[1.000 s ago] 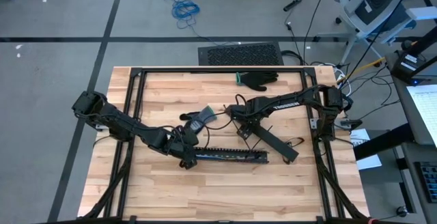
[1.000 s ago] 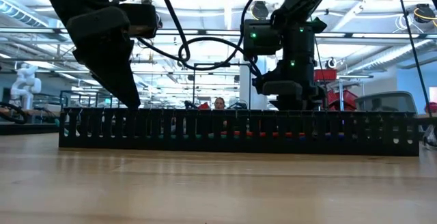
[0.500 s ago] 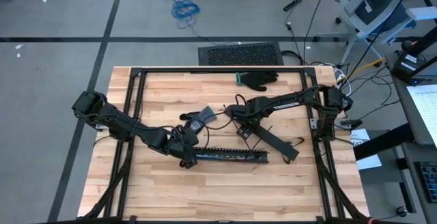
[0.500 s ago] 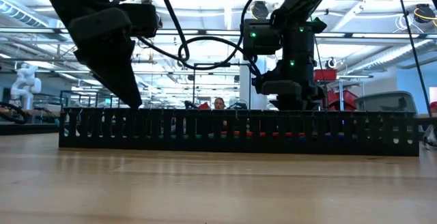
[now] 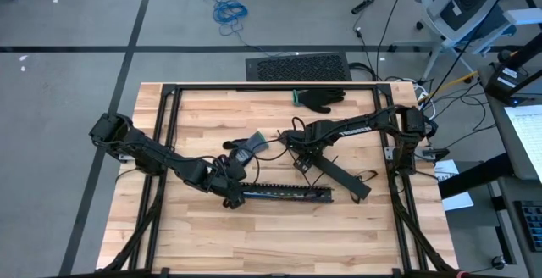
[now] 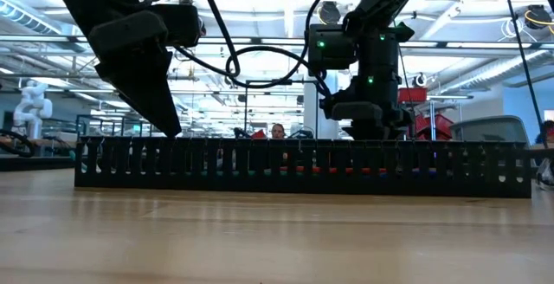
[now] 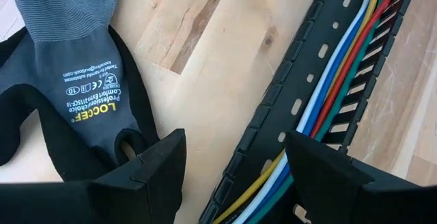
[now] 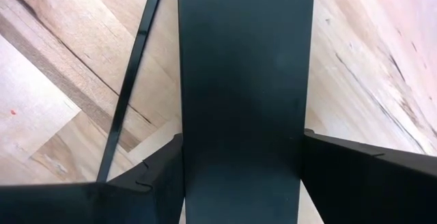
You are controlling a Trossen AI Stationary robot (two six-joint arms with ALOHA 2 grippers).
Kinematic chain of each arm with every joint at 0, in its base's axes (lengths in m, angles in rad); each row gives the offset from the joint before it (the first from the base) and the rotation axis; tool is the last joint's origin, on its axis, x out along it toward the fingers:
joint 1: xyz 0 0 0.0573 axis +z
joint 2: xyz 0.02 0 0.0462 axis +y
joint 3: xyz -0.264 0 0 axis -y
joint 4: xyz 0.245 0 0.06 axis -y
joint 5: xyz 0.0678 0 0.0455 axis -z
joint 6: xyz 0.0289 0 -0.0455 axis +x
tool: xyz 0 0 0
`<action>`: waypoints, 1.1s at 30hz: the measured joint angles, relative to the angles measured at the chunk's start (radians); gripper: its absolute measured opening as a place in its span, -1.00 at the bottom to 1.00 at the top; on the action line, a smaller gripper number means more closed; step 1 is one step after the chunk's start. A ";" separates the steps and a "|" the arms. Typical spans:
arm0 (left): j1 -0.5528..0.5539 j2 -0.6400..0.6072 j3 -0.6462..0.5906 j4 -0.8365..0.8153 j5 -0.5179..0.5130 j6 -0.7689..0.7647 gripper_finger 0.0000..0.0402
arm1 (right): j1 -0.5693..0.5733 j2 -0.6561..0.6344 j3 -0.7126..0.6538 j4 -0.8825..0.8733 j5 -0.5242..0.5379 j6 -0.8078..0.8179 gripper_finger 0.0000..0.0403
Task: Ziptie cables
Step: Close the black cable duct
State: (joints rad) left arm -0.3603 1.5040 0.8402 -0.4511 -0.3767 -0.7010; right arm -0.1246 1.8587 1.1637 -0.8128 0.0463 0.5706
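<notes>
Left wrist view, cables: We see the cables point(image 7: 341, 80), yellow, white, blue, red and green, lying side by side along the inside of the black slotted channel point(image 7: 273, 108).
Channel: It lies flat on the wooden bench point(image 5: 254, 236), towards the front and near the middle in the high view, running left to right. In the low view it stretches across nearly the whole width, its slotted wall facing us.
Left tool: The left tool point(image 7: 232, 145) hangs at the channel's left end. Its fingers point(image 7: 157, 162) stand wide apart, with bare wood and the channel's edge showing between them, and we see nothing held in it.
Grey glove: A grey and black work glove point(image 7: 68, 67) with white and yellow print on the back of the hand lies flat on the bench just beside the left tool, apart from the channel.
Right tool: The right tool point(image 8: 242, 149) is down over a flat black strip point(image 8: 246, 67). That strip lies at an angle on the bench behind the channel's right half. We cannot tell whether the tool is clamped on it.
Thin strap: A narrow black strap point(image 8: 133, 74) lies on the wood beside the flat strip.
Far edge: A second, black glove point(image 5: 320, 99) rests near the back of the bench, well apart from both arms.
</notes>
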 joint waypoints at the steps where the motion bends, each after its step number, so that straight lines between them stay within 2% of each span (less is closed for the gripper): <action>1: 0.000 0.000 0.000 0.000 0.000 0.000 0.22 | 0.000 0.000 0.000 0.000 -0.001 0.002 0.13; 8: 0.000 0.000 0.000 0.000 -0.018 0.000 0.22 | 0.000 0.000 0.029 -0.029 -0.011 -0.004 0.13; 17: 0.000 0.000 0.000 0.022 -0.025 0.000 0.22 | -0.001 0.000 0.150 -0.084 0.019 -0.052 0.13; 29: 0.015 0.000 0.000 0.086 -0.025 0.012 0.22 | -0.082 0.000 0.387 -0.210 0.147 -0.193 0.13; 33: 0.051 -0.006 0.005 0.111 -0.023 0.099 0.22 | -0.127 0.000 0.484 -0.247 0.179 -0.242 0.13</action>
State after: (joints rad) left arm -0.3098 1.4981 0.8450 -0.3401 -0.3998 -0.6016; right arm -0.2516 1.8591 1.6482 -1.0597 0.2255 0.3286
